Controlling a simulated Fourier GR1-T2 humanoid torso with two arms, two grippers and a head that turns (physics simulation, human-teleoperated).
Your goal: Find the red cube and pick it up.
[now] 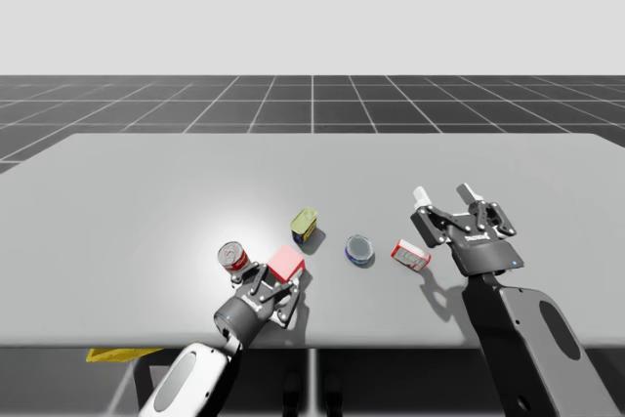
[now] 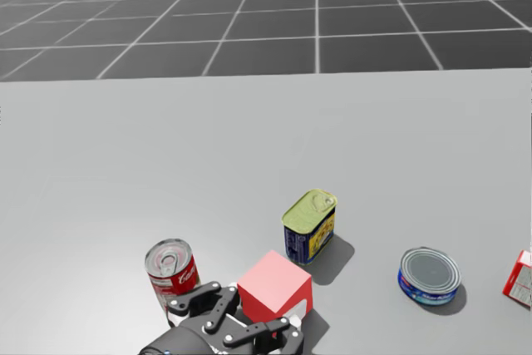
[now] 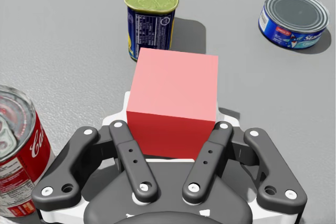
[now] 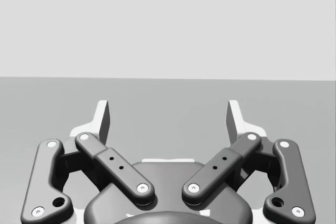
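Toward the left of the tabletop, close to its near edge, stands a red-and-white round can. Just beside it on the right is our left claw, which comes in over the near edge and points toward the far edge. The red cube sits squarely between its fingers. They are drawn in to the cube's width and press its two opposite side faces, so this claw holds the cube. The cube has no long axis to line up with, and it lies directly ahead of the palm. We judge that the coming move is simply straight up. We cannot tell whether the cube is clear of the surface yet.

Beyond the cube, toward the far edge, is an upright yellow-topped oblong tin. To the right of it lie a flat blue round tin and a small red-and-white box. Our right claw hangs wide apart and holds nothing, well apart from the cube, so the left arm is the nearer one.
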